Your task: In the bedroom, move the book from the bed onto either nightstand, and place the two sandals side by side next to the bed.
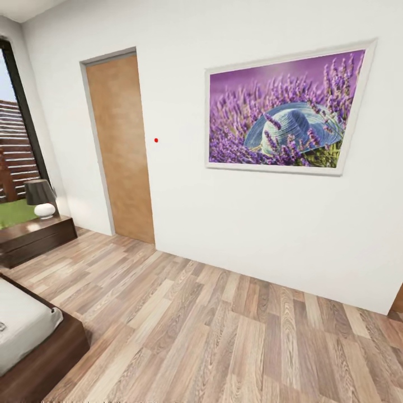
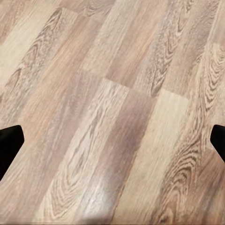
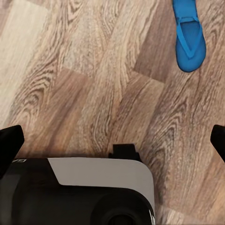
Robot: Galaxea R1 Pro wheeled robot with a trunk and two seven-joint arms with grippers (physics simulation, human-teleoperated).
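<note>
White bedroom walls (image 1: 268, 235) meet a brown wood-plank floor (image 1: 212, 336) that fills the near and middle ground. On the far wall hangs a white-framed picture of purple lavender around a pale blue sun hat (image 1: 285, 109), and left of it stands a closed plain wooden door (image 1: 120, 145). At the far left, beside a tall dark-framed window (image 1: 14, 134), a low dark brown wooden nightstand (image 1: 36, 238) carries a small lamp with a dark shade and white base (image 1: 41, 198). The near left corner shows the low bed with dark brown frame and pale grey mattress (image 1: 28, 341).

One bright blue flat sandal (image 3: 189, 35) lies on the planks, well apart from the right end effector (image 3: 112, 140), whose black fingertips sit wide apart and grip nothing above the robot's white and black base (image 3: 93, 192). The left end effector (image 2: 112, 138) is likewise spread wide and empty over bare floor.
</note>
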